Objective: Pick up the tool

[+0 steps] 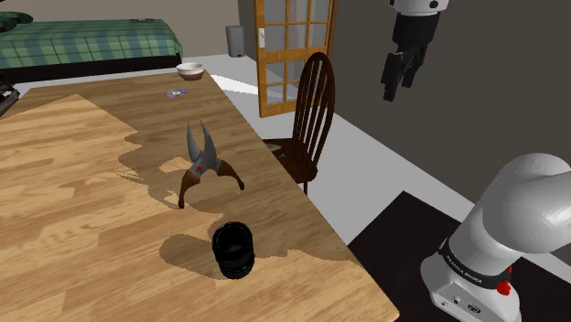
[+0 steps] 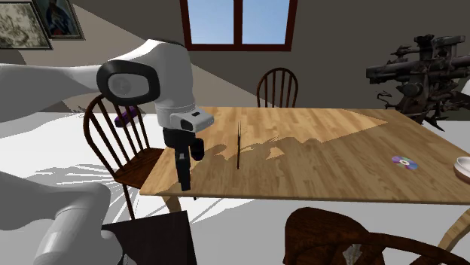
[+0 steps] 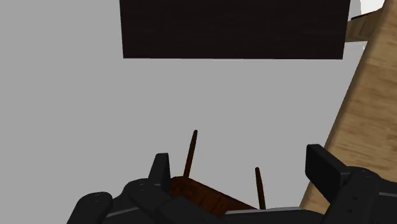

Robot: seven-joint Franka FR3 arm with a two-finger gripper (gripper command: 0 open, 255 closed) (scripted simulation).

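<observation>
Gripper [image 1: 393, 90] hangs high in the air w/ fingers spread apart, nothing btwn them (wrist view: the two black fingers [image 3: 160, 167] stand wide, bare grey floor [image 3: 95, 114] past them). It's off the wooden table [image 1: 73, 210], out beyond its long edge, roughly over the dark wooden chair [image 1: 311, 101]; the chair's legs and seat show right under the fingers in the wrist view, w/ a dark rug [image 3: 235, 28] further out. The tool [image 1: 203, 165], a pair of shears w/ grey blades, red pivot and brown handles, is on the tabletop, well below the hand and well apart from it, inward from the table edge. It seems to stand on its handle ends, blades up (edge-on in the second exterior view, a thin upright sliver). Near the tool, also far from the hand, a black cylinder [image 1: 234, 250] on its end. Much further from the hand: a small disc [image 1: 176, 92] and a white bowl [image 1: 190, 69] at the table's far end.
</observation>
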